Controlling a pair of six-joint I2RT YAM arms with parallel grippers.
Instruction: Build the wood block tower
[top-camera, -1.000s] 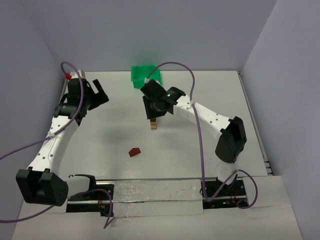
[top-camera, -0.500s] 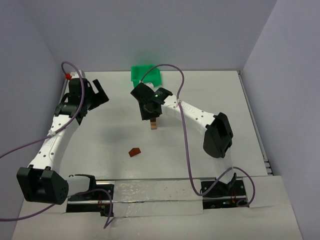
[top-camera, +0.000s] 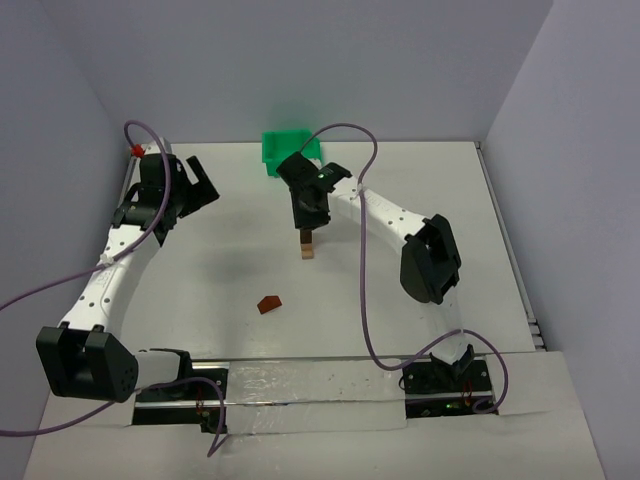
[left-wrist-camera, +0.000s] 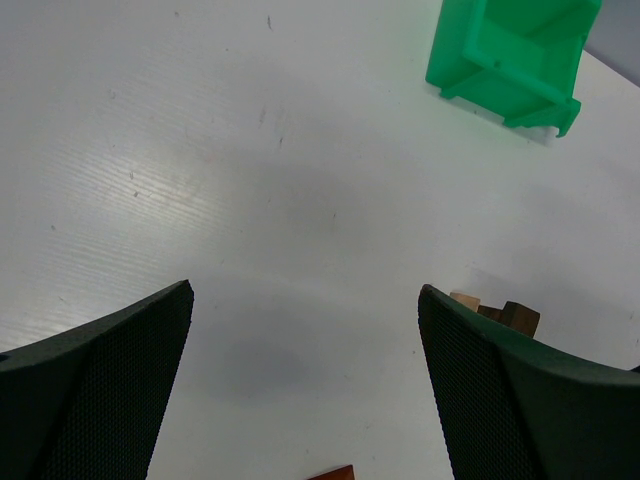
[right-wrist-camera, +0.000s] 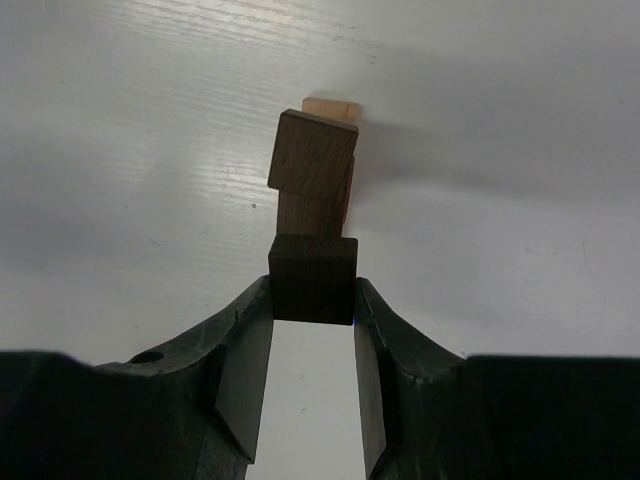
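Two arms are seen from above. Since a moment ago the right tool has been swung a little sideways and back, and its wrist has been turned. It is now hung right over the wood block tower. The tower has not been moved. It is stood on the counter, a short way on the near side of the green bin. The left tool has been kept well off to the left of the green bin. A loose reddish-brown piece is left lying much farther on the near side of the bin. It is judged that the next block is being lined up and has not yet been let go.

From the left wrist, the left tool is seen with its jaws spread wide, and bare counter and the edge of the loose reddish-brown piece are seen between them. The tower is partly hidden by one finger, on the near side of the green bin.

From the right wrist, a dark brown cube is squeezed tight between the fingers of the right tool. Just past it the tower is seen, with a dark block set a bit crooked on top, a reddish one under it and a light tan one lowest. Whether the cube is touching the top block cannot be told.

No brand, label or writing can be read in any view.
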